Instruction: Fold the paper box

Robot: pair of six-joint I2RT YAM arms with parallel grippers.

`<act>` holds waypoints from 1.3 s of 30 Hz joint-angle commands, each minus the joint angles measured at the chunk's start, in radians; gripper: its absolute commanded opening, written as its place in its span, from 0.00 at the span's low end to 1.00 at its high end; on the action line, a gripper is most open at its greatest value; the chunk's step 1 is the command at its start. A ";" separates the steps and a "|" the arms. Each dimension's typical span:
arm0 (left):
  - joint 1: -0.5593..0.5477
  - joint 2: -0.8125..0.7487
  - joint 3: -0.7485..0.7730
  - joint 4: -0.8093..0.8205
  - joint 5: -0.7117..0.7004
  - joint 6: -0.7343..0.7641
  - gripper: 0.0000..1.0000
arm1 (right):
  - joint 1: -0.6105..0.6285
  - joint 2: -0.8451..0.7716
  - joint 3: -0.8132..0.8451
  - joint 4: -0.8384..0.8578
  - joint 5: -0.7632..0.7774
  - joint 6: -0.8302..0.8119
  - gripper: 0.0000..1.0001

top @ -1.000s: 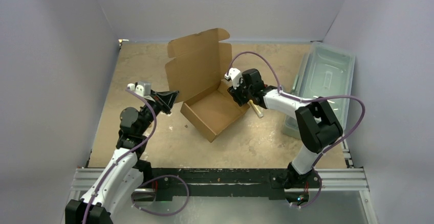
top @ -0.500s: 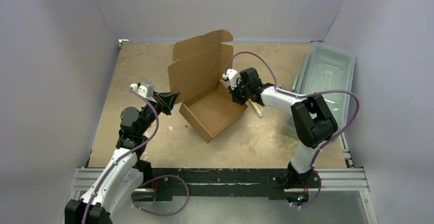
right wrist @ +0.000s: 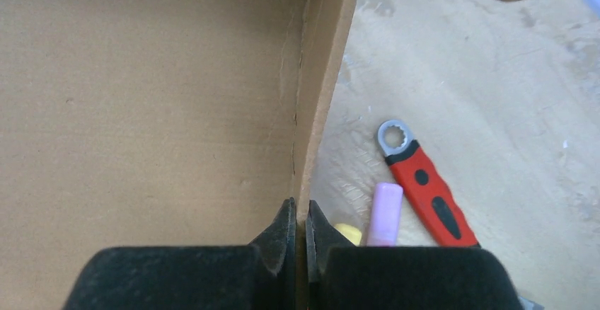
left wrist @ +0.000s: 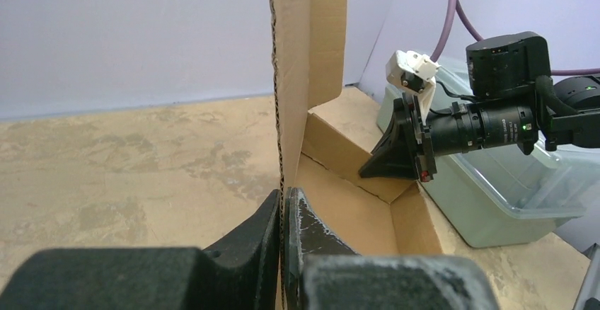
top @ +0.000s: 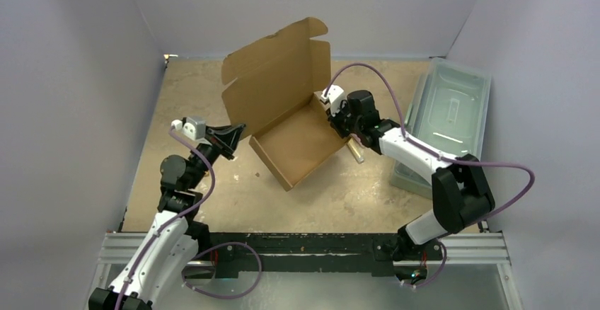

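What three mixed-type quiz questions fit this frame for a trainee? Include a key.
1. True or false: the left pincer is shut on a cardboard edge of the paper box.
2. Where does the red-handled wrench lie? A) inside the box; B) on the table just outside the box; C) between the left pincer's fingers.
3. Short answer: which pincer grips the box wall nearest the wrench?
Key: 1 true; 2 B; 3 the right pincer.
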 commanded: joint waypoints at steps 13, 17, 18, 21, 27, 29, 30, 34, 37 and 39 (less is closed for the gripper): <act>-0.006 -0.012 0.073 -0.104 -0.026 -0.021 0.41 | 0.001 0.006 -0.013 0.106 -0.026 0.025 0.00; -0.006 -0.023 0.089 -0.161 -0.070 -0.012 0.37 | -0.005 0.022 -0.010 0.102 -0.031 0.032 0.00; -0.006 -0.027 0.091 -0.170 -0.077 -0.009 0.34 | -0.006 0.027 -0.009 0.101 -0.033 0.033 0.00; -0.006 -0.024 0.105 -0.190 -0.069 0.012 0.14 | -0.009 0.048 -0.003 0.091 -0.049 0.039 0.00; -0.006 0.038 0.134 -0.190 0.000 0.051 0.00 | -0.009 0.118 0.018 0.074 -0.077 0.038 0.00; -0.006 0.047 0.134 -0.172 0.013 0.053 0.00 | -0.009 0.145 0.026 0.060 -0.062 0.034 0.00; -0.006 0.051 0.135 -0.164 0.019 0.055 0.00 | -0.009 0.157 0.032 0.039 -0.035 0.030 0.02; -0.006 0.069 0.136 -0.146 0.039 0.069 0.00 | -0.008 0.190 0.045 0.026 -0.011 0.023 0.15; -0.006 0.080 0.138 -0.146 0.050 0.079 0.00 | -0.007 0.205 0.053 0.019 -0.013 0.021 0.25; -0.006 0.082 0.135 -0.143 0.056 0.082 0.00 | -0.002 0.210 0.059 0.014 -0.016 0.019 0.33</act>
